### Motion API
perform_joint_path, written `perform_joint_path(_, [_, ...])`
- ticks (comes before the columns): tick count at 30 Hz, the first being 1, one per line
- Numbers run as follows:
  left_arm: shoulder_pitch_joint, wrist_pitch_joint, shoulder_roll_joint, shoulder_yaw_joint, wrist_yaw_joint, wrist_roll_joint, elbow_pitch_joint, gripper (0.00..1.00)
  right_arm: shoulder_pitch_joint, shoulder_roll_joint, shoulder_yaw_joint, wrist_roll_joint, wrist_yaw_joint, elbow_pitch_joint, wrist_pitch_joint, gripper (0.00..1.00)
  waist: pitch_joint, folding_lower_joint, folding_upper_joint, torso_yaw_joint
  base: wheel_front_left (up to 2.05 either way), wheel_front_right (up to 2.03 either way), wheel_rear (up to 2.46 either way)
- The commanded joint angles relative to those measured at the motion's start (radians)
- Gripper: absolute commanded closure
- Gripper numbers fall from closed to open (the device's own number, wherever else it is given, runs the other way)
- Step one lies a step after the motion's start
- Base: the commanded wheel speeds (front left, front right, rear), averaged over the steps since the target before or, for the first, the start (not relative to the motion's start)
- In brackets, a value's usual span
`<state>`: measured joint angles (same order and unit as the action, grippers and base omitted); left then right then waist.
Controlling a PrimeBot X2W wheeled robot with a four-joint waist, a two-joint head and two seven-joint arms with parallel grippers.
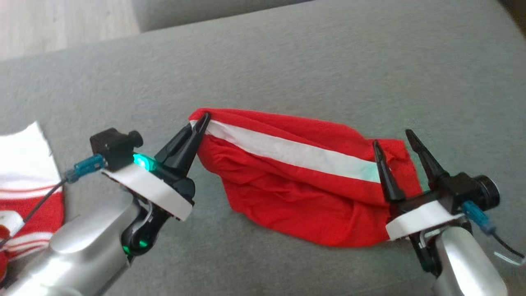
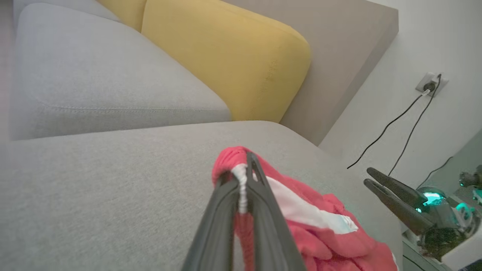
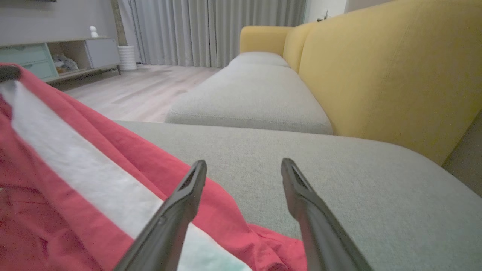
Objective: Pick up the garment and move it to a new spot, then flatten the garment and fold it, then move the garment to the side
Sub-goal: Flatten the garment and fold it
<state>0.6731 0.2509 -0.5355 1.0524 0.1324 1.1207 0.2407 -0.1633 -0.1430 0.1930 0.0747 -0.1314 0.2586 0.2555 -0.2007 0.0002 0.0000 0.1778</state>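
The garment (image 1: 296, 181) is red with a white stripe and lies rumpled on the grey sofa seat (image 1: 287, 70). My left gripper (image 1: 204, 120) is shut on the garment's left end, pinching the red and white edge (image 2: 241, 180) and lifting it a little. At the garment's right end my right gripper (image 1: 392, 137) stands open, its two fingers (image 3: 196, 180) spread above the cloth with nothing between them. The garment (image 3: 75, 177) runs off to the left in the right wrist view. The right gripper (image 2: 371, 178) also shows in the left wrist view.
Another red and white striped cloth (image 1: 24, 185) lies at the seat's left edge. Yellow back cushions (image 2: 226, 56) stand behind the seat. A second grey seat cushion (image 3: 252, 94) lies beyond, and wooden floor (image 1: 61, 24) is past the sofa's edge. Cables (image 2: 399, 124) hang by the wall.
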Motion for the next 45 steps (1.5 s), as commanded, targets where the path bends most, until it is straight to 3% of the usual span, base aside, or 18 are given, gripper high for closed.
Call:
perform_joint_path(1, [0.020,0.011,-0.023,-0.060,-0.002,-0.014,-0.022,1.00,-0.019,-0.006,0.013,-0.004,0.001,0.004,0.006,0.00,-0.027,-0.0002,0.0000,-0.030,0.00,0.00,0.00])
perform_joint_path(19, [-0.050,0.011,-0.010,-0.137,-0.002,-0.071,-0.038,1.00,-0.021,0.025,0.024,0.042,0.001,0.246,0.006,0.00,-0.022,-0.0002,0.0000,-0.062,0.00,0.00,0.00])
perform_joint_path(20, [-0.052,0.011,-0.010,-0.137,-0.002,-0.071,-0.038,1.00,-0.026,0.026,0.029,0.045,0.001,0.254,0.006,0.11,-0.021,-0.0002,0.0000,-0.062,0.00,0.00,0.00])
perform_joint_path(21, [-0.053,0.011,-0.011,-0.137,-0.002,-0.070,-0.039,1.00,-0.030,0.026,0.036,0.049,0.001,0.265,0.006,0.38,-0.021,-0.0002,0.0000,-0.063,0.00,0.00,0.00])
perform_joint_path(23, [-0.054,0.011,-0.011,-0.136,-0.002,-0.071,-0.039,1.00,-0.040,0.026,0.041,0.056,0.001,0.275,0.006,0.75,-0.021,-0.0002,0.0000,-0.065,0.00,0.00,0.00])
perform_joint_path(24, [-0.054,0.011,-0.011,-0.136,-0.002,-0.071,-0.039,1.00,-0.040,0.026,0.041,0.056,0.001,0.275,0.006,0.75,-0.021,-0.0002,0.0000,-0.065,0.00,0.00,0.00])
perform_joint_path(25, [-0.054,0.011,-0.011,-0.135,-0.002,-0.071,-0.039,1.00,-0.043,0.025,0.044,0.059,0.001,0.277,0.006,1.00,-0.021,-0.0002,0.0000,-0.066,0.00,0.00,0.00])
perform_joint_path(31, [-0.060,0.011,-0.010,-0.146,-0.002,-0.083,-0.034,1.00,-0.050,0.013,0.052,0.058,0.001,0.249,0.006,1.00,-0.011,-0.0002,0.0000,-0.066,0.00,0.00,0.00])
perform_joint_path(37, [-0.026,0.011,-0.018,-0.188,-0.002,-0.171,-0.057,1.00,-0.078,0.019,-0.054,0.029,0.001,0.062,0.006,1.00,-0.020,-0.0002,0.0000,-0.052,0.00,0.00,0.00])
perform_joint_path(41, [0.066,0.011,-0.020,-0.216,-0.002,-0.261,-0.055,1.00,-0.175,0.011,-0.119,0.015,0.001,-0.048,0.006,1.00,-0.053,-0.0002,0.0000,-0.028,0.00,0.00,0.00])
perform_joint_path(45, [0.249,0.005,-0.002,-0.225,-0.009,-0.367,-0.020,1.00,-0.358,-0.049,-0.152,0.013,0.001,-0.076,0.006,1.00,-0.111,-0.0002,0.0000,-0.009,0.00,0.00,0.00])
